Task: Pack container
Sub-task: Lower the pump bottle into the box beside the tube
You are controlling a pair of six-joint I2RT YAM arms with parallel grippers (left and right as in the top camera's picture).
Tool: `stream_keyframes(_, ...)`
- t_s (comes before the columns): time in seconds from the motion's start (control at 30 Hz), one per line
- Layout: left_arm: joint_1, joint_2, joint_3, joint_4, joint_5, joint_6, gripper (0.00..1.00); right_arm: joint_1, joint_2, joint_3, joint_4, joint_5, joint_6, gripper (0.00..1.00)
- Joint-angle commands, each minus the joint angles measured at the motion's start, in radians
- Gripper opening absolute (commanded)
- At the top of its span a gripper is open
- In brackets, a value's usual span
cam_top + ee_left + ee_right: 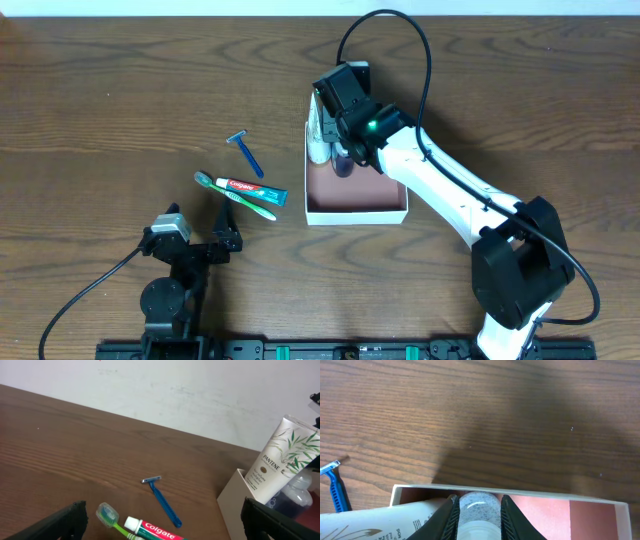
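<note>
Wood-grain worktop (120,90) all round, and I'm watching the container (357,200) sitting just right of the middle, nearer the far edge. My right gripper (479,512) is reaching into its far end, fingers pinching a clear bottle (479,505) just inside a white wall. A white Pantene tube (280,460) is leaning in the box right beside that bottle. My left gripper (224,240) is hanging near the near edge, fingers spread wide, holding nothing. Left of the box, a blue razor (247,152) is lying alone, toothpaste (252,190) lying beside a green toothbrush (232,196).
</note>
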Motion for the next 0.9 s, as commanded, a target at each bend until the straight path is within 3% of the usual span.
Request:
stream_keyframes(0.0, 0.004, -0.006, -0.015, -0.036, 0.015, 0.016, 0.98, 0.009, -0.013, 0.013, 0.019, 0.022, 0.021, 0.2)
stream_keyframes(0.17, 0.004, -0.006, -0.015, -0.036, 0.015, 0.016, 0.98, 0.009, -0.013, 0.013, 0.018, 0.022, 0.021, 0.22)
stream_keyframes(0.43, 0.004, -0.006, -0.015, -0.036, 0.015, 0.016, 0.98, 0.008, -0.013, 0.013, 0.015, 0.014, 0.021, 0.33)
stream_keyframes(0.7, 0.004, -0.006, -0.015, -0.036, 0.015, 0.016, 0.98, 0.009, -0.013, 0.013, 0.01, 0.01, 0.021, 0.36)
stream_keyframes(0.87, 0.004, -0.006, -0.015, -0.036, 0.015, 0.016, 0.98, 0.009, -0.013, 0.013, 0.011, 0.007, 0.021, 0.51)
